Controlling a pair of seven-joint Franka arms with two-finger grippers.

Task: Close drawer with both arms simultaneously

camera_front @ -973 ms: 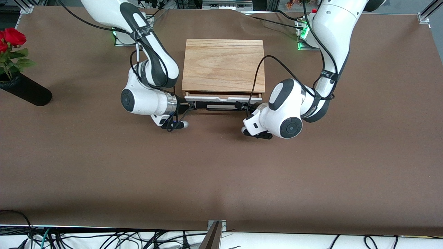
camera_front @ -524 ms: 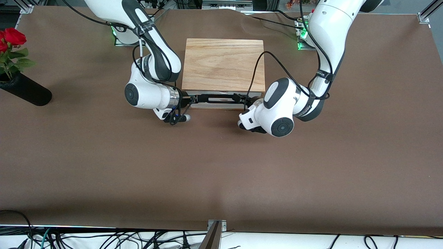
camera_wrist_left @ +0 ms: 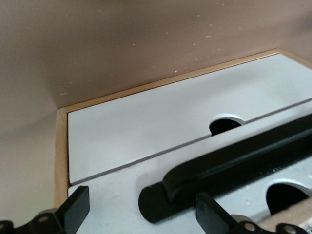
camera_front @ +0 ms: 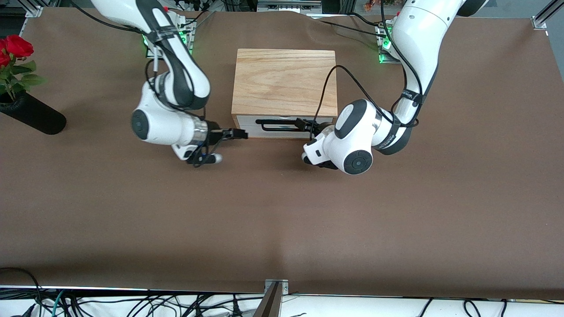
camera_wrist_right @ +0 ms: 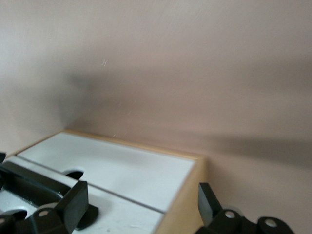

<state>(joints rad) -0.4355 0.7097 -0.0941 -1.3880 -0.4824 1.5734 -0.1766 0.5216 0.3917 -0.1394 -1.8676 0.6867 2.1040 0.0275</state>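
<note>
Comparing with half a second ago: the drawer (camera_front: 284, 126) now sits flush in the oak box (camera_front: 284, 81), white front level with the box face; a second ago a strip of tray still showed. The box stands mid-worktop (camera_front: 282, 211), toward the edge where the arm bases are.

Right tool (camera_front: 238, 133) has left the handle (camera_front: 282, 124) and now hangs beside the box's front corner toward the right arm's end, fingers (camera_wrist_right: 75, 202) spread, grasping nothing. The right arm has swung away from the box.

Left tool (camera_front: 305, 124) is hardly moved, still at the handle's end toward the left arm; fingers (camera_wrist_left: 212, 212) spread on either side of the bar, not clenched.

Rose in black vase (camera_front: 33, 114) unchanged near the worktop's corner at the right arm's end.
</note>
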